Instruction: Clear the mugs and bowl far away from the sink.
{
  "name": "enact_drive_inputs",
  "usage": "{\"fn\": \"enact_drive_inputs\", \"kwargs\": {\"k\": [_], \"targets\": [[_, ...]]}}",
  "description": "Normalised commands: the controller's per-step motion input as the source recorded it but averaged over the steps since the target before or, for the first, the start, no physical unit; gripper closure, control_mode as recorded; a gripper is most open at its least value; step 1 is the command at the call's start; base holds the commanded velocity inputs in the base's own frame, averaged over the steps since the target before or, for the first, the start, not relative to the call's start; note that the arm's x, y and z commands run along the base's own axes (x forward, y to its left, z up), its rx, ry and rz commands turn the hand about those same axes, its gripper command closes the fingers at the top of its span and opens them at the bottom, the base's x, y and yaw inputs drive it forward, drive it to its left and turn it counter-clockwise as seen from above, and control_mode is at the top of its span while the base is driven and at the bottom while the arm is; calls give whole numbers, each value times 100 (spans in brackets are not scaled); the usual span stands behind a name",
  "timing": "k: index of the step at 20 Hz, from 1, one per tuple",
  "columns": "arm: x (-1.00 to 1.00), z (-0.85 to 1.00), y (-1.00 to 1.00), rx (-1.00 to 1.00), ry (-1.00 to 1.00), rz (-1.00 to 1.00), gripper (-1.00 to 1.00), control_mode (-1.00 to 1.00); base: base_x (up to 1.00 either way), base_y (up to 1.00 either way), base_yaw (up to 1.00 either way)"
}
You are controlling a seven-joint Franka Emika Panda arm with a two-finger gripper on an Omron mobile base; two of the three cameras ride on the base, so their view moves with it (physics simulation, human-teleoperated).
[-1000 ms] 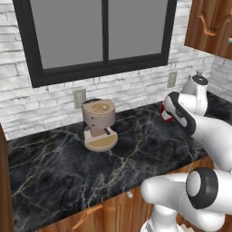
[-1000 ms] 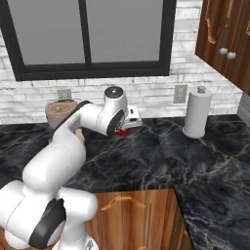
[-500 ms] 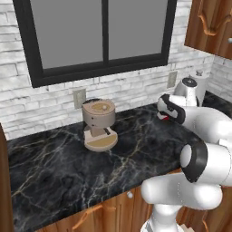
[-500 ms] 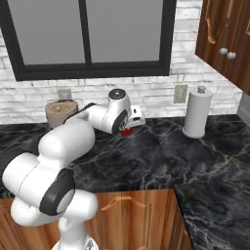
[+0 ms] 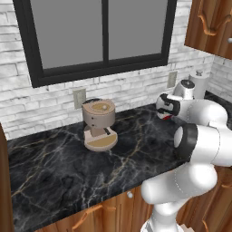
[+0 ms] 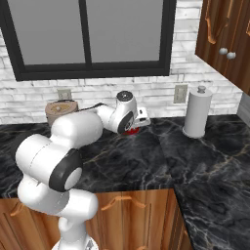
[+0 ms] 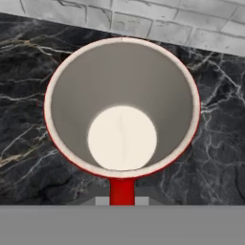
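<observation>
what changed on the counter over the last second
The arm has raised its elbow up and forward toward the counter, while the gripper stays shut on the red mug by its handle, at about the same spot near the wall. The coffee machine and the paper towel roll have not moved.

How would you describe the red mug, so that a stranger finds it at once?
Start at the big dark-framed window. Below its right end, on the black marble counter, the gripper holds a glossy red mug with a pale inside by its handle, between the tan coffee machine and the white paper towel roll.
</observation>
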Motion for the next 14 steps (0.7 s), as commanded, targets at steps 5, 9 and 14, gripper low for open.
{"fn": "enact_drive_inputs", "kwargs": {"k": [5, 9, 14], "targets": [[24, -23, -26, 0, 0, 0, 100, -100, 0, 0, 0], [35, -29, -16, 0, 0, 0, 100, -100, 0, 0, 0], [40, -27, -17, 0, 0, 0, 100, -100, 0, 0, 0]]}}
